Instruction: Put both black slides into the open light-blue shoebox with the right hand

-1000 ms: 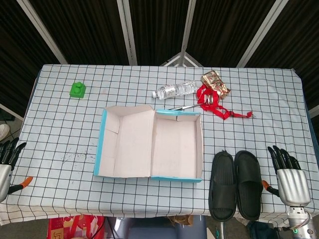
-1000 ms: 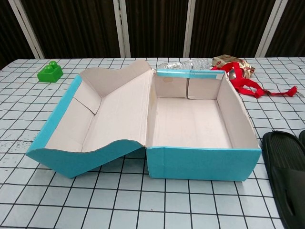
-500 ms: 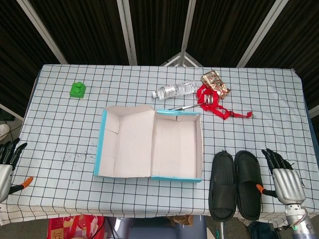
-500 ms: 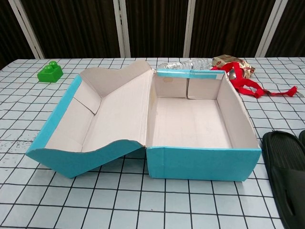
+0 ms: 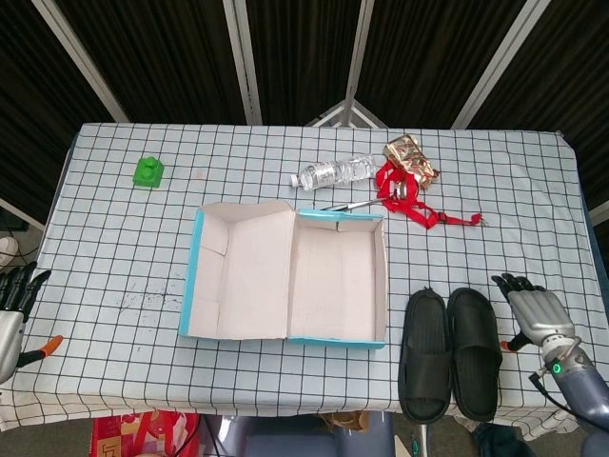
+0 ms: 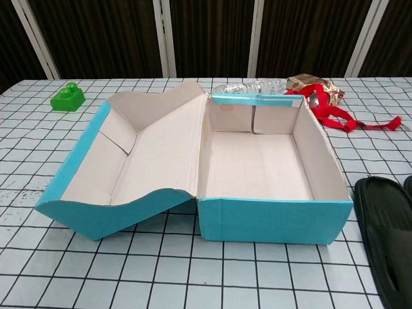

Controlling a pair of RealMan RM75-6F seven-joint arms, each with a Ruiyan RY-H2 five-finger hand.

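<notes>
Right hand: silver-backed robotic right hand with black fingers (image 5: 531,311), lower right of the head view, fingers apart, holding nothing.
Left hand: matching silver-and-black left hand (image 5: 11,309), at the lower left edge, fingers spread, empty.

Two slides (image 5: 449,352) lie right of the shoebox (image 5: 338,276), bottle (image 5: 333,172) behind it.

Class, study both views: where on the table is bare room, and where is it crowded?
Bare: between the green block and the shoebox, and right of the red strap. Crowded: the bottle, wrapper and strap behind the box; the slides beside the right hand.
</notes>
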